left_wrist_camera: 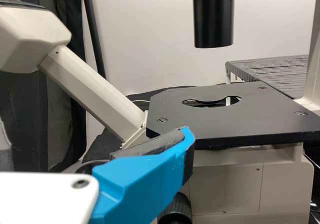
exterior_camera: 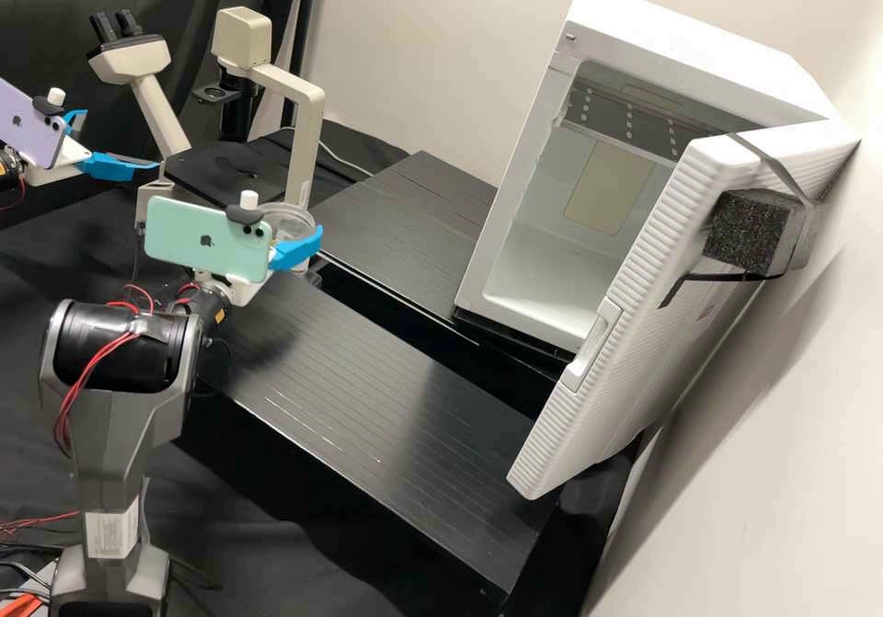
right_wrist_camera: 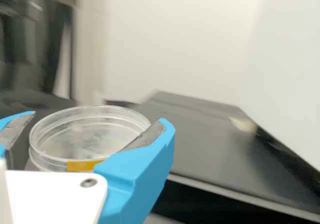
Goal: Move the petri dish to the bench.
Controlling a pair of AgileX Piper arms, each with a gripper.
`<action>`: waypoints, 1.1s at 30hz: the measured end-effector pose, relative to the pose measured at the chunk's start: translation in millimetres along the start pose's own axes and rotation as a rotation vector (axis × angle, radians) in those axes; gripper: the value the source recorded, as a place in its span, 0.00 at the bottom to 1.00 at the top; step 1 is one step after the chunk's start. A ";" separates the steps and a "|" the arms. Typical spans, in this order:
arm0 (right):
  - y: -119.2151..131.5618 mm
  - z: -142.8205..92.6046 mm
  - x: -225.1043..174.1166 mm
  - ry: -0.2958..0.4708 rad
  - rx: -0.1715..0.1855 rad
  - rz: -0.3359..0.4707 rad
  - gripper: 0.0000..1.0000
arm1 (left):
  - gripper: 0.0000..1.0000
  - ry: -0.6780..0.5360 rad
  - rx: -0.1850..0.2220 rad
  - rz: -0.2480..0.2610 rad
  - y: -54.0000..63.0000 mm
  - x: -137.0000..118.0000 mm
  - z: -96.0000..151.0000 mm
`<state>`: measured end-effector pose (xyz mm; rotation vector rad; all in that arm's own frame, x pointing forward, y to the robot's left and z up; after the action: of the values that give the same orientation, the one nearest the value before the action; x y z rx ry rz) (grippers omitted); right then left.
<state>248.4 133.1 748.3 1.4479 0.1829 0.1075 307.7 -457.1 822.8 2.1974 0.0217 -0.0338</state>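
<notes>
A clear, round, shallow petri dish [exterior_camera: 289, 216] with a yellow strip on its side is held roughly level between the two bright blue fingers of the white right gripper [exterior_camera: 292, 229]. In the right wrist view, the dish is flanked by both fingers, with their grey pads set against opposite sides of its wall. In the high view, gripper and dish are seen raised in front of the upright arm of a cream microscope with a flat black stage [exterior_camera: 305, 139], which serves as the landmark. To the left of the microscope, near its angled eyepiece tube, the white left gripper [exterior_camera: 118, 142] is seen with its blue fingers spread open. To the right of the microscope, two black slatted platforms [exterior_camera: 368, 387] are set with a dark gap between them. Farther right, a white ribbed fridge [exterior_camera: 520, 185] is seen with its door [exterior_camera: 676, 222] open and a dark foam block [exterior_camera: 747, 231] strapped to it.
</notes>
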 end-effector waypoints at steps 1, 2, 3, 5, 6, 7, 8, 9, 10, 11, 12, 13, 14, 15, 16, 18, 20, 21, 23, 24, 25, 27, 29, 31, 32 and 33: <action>1.1 7.6 -3.5 -0.027 -0.004 0.005 0.00 | 1.00 0.000 0.000 0.000 0.0 0.0 0.0; 2.3 13.3 -6.2 -0.048 -0.006 0.009 0.00 | 1.00 0.000 0.000 0.000 0.0 0.0 0.0; 3.3 19.6 -9.6 -0.073 -0.008 0.011 0.00 | 1.00 0.000 0.000 0.000 0.0 0.0 0.0; 7.6 32.4 -14.8 -0.123 -0.013 0.026 0.00 | 1.00 0.000 0.000 0.000 0.0 0.0 0.0; 10.4 38.4 -17.8 -0.146 -0.016 0.034 0.00 | 1.00 0.000 0.000 0.000 0.0 0.0 0.0; 12.5 44.7 -21.3 -0.167 -0.021 0.039 0.00 | 1.00 0.000 0.000 0.000 0.0 0.0 0.0; 14.9 51.3 -24.0 -0.191 -0.027 0.047 0.00 | 1.00 0.000 0.000 0.000 0.0 0.0 0.0; 17.1 56.3 -26.9 -0.208 -0.031 0.056 0.00 | 1.00 0.000 0.000 0.000 0.0 0.0 0.0; 19.2 60.7 -29.2 -0.225 -0.034 0.062 0.00 | 1.00 0.000 0.000 0.000 0.0 0.0 0.0; 20.1 64.9 -32.1 -0.240 -0.037 0.063 0.00 | 1.00 0.000 0.000 0.000 0.0 0.0 0.0; 21.8 68.5 -34.4 -0.254 -0.040 0.068 0.00 | 1.00 0.000 0.000 0.000 0.0 0.0 0.0; 22.8 72.5 -36.4 -0.270 -0.041 0.071 0.00 | 1.00 0.000 0.000 0.000 0.0 0.0 0.0; 24.4 77.1 -38.7 -0.289 -0.040 0.077 0.00 | 1.00 0.000 0.000 0.000 0.0 0.0 0.0; 26.2 81.1 -40.6 -0.306 -0.040 0.084 0.00 | 1.00 0.000 0.000 0.000 0.0 0.0 0.0; 27.9 84.8 -43.2 -0.320 -0.030 0.092 0.00 | 1.00 0.000 0.000 0.000 0.0 0.0 0.0; 30.8 88.4 -46.8 -0.332 -0.017 0.104 0.00 | 1.00 0.000 0.000 0.000 0.0 0.0 0.0; 32.8 91.5 -51.4 -0.344 -0.002 0.113 0.00 | 1.00 0.000 0.000 0.000 0.0 0.0 0.0; 33.2 92.0 -53.0 -0.346 0.000 0.115 0.00 | 1.00 0.000 0.000 0.000 0.0 0.0 0.0; 33.4 92.1 -55.0 -0.345 0.003 0.115 0.00 | 1.00 0.000 0.000 0.000 0.0 0.0 0.0; 33.8 91.8 -55.1 -0.343 0.004 0.117 0.00 | 1.00 0.000 0.000 0.000 0.0 0.0 0.0; 34.2 91.5 -55.2 -0.342 0.005 0.119 0.00 | 1.00 0.000 0.000 0.000 0.0 0.0 0.0; 34.4 90.9 -55.3 -0.339 0.005 0.120 0.00 | 1.00 0.000 0.000 0.000 0.0 0.0 0.0; 33.4 89.6 -55.2 -0.333 0.008 0.115 0.00 | 1.00 0.000 0.000 0.000 0.0 0.0 0.0; 32.6 88.4 -55.1 -0.325 0.015 0.112 0.00 | 1.00 0.000 0.000 0.000 0.0 0.0 0.0; 32.2 88.0 -55.0 -0.322 0.018 0.110 0.00 | 1.00 0.000 0.000 0.000 0.0 0.0 0.0; 31.2 88.1 -56.0 -0.319 0.015 0.103 0.00 | 1.00 0.000 0.000 0.000 0.0 0.0 0.0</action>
<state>211.3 40.7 792.4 1.4687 -0.1524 -0.0419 307.7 -457.1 822.8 2.1974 0.0217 -0.0338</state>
